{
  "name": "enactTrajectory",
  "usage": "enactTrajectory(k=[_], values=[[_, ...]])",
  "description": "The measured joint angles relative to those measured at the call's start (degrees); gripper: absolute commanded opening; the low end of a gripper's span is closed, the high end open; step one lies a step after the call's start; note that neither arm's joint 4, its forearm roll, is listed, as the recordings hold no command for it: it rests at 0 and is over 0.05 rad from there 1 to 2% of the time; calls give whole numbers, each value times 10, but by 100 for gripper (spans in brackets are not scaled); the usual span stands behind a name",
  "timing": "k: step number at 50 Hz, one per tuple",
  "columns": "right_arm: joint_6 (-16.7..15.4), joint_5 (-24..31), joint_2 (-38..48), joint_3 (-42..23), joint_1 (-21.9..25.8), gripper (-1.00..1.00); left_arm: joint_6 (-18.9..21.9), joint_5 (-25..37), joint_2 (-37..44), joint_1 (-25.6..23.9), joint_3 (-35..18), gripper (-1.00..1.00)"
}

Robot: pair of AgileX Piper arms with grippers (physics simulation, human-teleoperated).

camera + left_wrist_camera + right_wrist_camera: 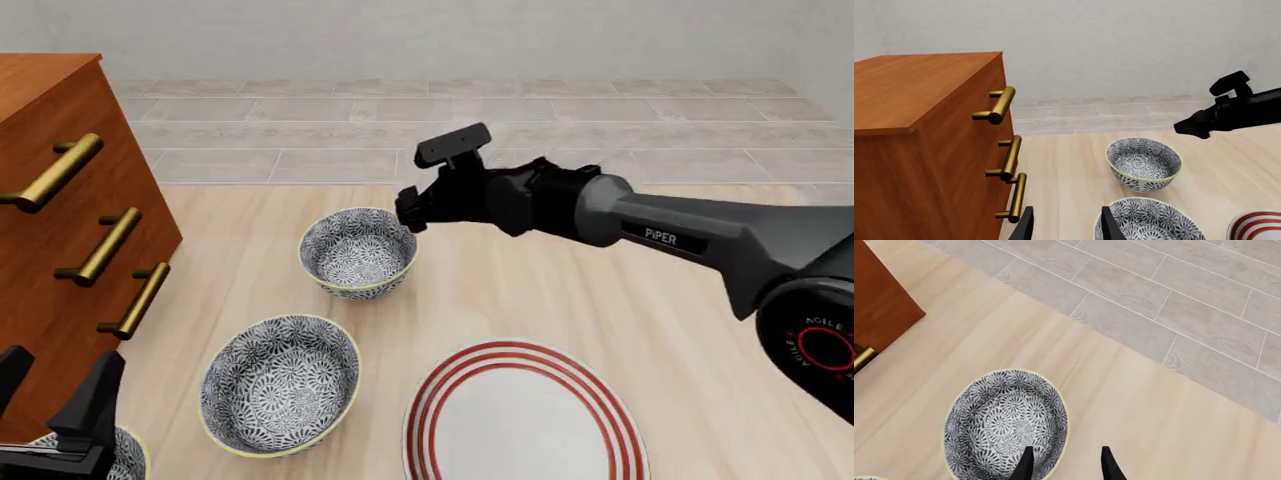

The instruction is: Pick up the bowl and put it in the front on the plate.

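Three look-alike blue-grey floral bowls stand on the table. The far bowl (356, 250) (1004, 422) (1143, 162) sits just below my right gripper (411, 213) (1066, 465), which is open; its fingers straddle the bowl's right rim from above without touching. A middle bowl (280, 383) (1151, 222) lies nearer to me, and a third bowl (127, 455) is partly hidden at the lower left. The white plate (523, 415) (1257, 225) with red rings lies empty at the front. My left gripper (54, 395) (1067, 227) is open and holds nothing, close to the drawer unit.
A wooden drawer unit (60, 200) (921, 150) with brass handles (1011, 157) stands at the left, close to my left gripper. Grey floor tiles (1174, 300) run beyond the table's far edge. The right arm (1234, 107) stretches across the table above the plate.
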Motion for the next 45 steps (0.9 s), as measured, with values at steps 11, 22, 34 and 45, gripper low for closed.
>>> enactTrajectory(k=[11,22,34,45], values=[[1,-13,14,6,6,100,0,0,0,0,0,100],[1,-16,26,2,12,100,-2,-1,0,1,0,100],[3,-15,38,-8,20,100,-3,-5,5,2,0,100],[7,-20,54,-12,24,100,-3,-7,7,1,0,100]])
